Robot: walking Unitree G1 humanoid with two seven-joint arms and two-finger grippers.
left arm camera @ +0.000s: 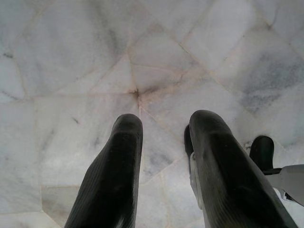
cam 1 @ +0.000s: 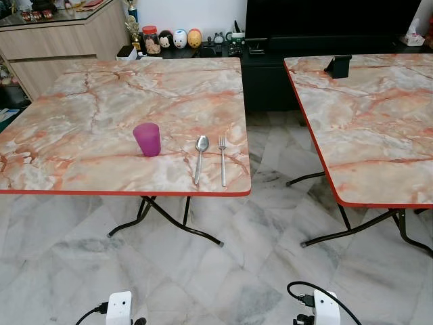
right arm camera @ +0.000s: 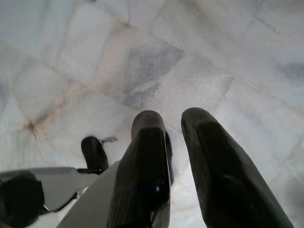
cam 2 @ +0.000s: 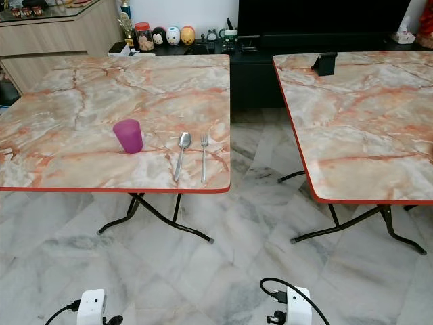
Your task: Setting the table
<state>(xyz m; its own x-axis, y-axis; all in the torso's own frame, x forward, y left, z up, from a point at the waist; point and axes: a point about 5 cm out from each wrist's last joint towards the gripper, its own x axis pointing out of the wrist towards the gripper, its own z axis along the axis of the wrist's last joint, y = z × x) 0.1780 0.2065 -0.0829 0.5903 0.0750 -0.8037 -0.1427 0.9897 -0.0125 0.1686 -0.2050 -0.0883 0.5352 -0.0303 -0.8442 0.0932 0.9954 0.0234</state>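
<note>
A purple cup (cam 1: 147, 139) stands upright near the front edge of the left marble-pattern table (cam 1: 81, 122). Just to its right lie a metal spoon (cam 1: 200, 157) and a metal fork (cam 1: 222, 158), side by side, handles toward me. Both arms hang low at my sides over the marble floor. The left gripper (left arm camera: 164, 126) points down at the floor tiles, open, with nothing between its fingers. The right gripper (right arm camera: 173, 121) also points at the floor, its fingers a little apart and holding nothing.
A second marble table (cam 1: 379, 115) stands to the right with a small black object (cam 1: 337, 66) at its far edge. A floor gap separates the two tables. Behind are a wooden cabinet (cam 1: 54, 40), a dark TV stand (cam 1: 270, 47) and small figurines (cam 1: 179, 38).
</note>
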